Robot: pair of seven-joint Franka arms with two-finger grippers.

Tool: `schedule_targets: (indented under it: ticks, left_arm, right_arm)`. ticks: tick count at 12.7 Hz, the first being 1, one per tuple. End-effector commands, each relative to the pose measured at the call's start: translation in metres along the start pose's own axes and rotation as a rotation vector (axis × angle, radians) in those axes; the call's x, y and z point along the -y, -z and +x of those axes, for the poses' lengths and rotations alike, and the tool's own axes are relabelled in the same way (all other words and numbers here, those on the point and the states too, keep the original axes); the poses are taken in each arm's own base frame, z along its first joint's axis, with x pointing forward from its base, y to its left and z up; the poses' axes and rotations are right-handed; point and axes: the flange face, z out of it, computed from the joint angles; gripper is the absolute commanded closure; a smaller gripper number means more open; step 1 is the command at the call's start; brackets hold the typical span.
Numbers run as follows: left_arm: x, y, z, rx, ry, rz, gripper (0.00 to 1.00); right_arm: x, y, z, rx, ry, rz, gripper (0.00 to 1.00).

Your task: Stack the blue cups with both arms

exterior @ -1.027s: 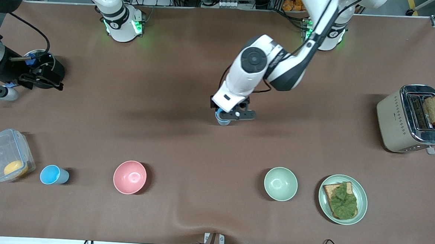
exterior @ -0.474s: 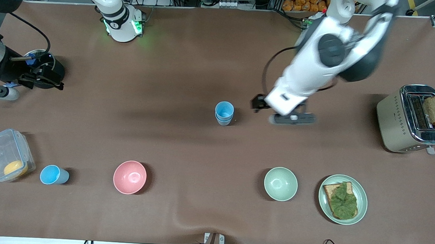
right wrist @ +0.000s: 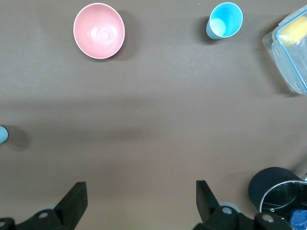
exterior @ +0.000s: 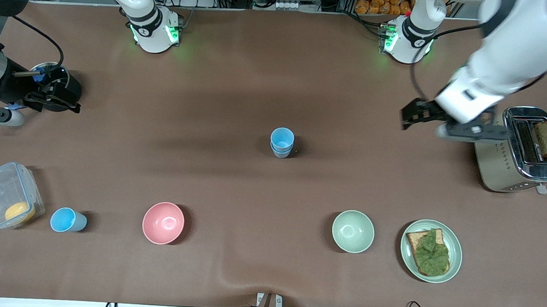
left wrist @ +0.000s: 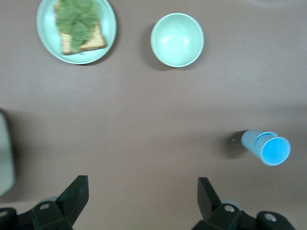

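Now the two stacked blue cups (exterior: pixel 282 142) stand upright at the middle of my table (exterior: pixel 239 91), one nested in the other, light blue inside and greyer outside, with bare brown cloth all round them. A third blue cup (exterior: pixel 67 220) stands alone near the edge closest to the front camera, toward my right arm's end, just beside a clear lidded box (exterior: pixel 9 195) holding something yellow; a white patch shows inside it in my right wrist view. Along that same edge sit a pink bowl (exterior: pixel 163 222), a pale green bowl (exterior: pixel 352 231), and a green plate (exterior: pixel 455 253) with leaf-topped toast. A toaster (exterior: pixel 517 152) with a slice sticking up stands at my left arm's end.

My left gripper (exterior: pixel 448 123) hangs in the air over the table beside the toaster, fingers spread wide and holding nothing. My right gripper (right wrist: pixel 139 203) waits over its own end of the table, beside a dark pot (exterior: pixel 54 86), fingers likewise apart and empty.
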Motion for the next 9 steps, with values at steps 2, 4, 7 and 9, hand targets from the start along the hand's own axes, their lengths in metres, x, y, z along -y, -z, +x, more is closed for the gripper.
schedule_targets:
  ticks: [2,4,7,9]
  left_arm:
    - [0.038,0.031,-0.026,0.015,-0.016,0.087,0.00]
    - [0.058,0.039,-0.031,0.025,-0.031,0.092,0.00]
    - [0.068,0.045,-0.033,0.046,-0.022,0.094,0.00]
    - [0.068,0.046,-0.033,0.051,-0.020,0.094,0.00]
  right_arm:
    - [0.001,0.003,-0.005,-0.002,-0.009,-0.005,0.00]
    - [0.000,0.003,-0.004,-0.003,-0.010,-0.003,0.00]
    - [0.001,0.003,-0.004,-0.005,-0.009,-0.003,0.00]
    - [0.000,0.004,-0.004,-0.009,-0.010,-0.004,0.00]
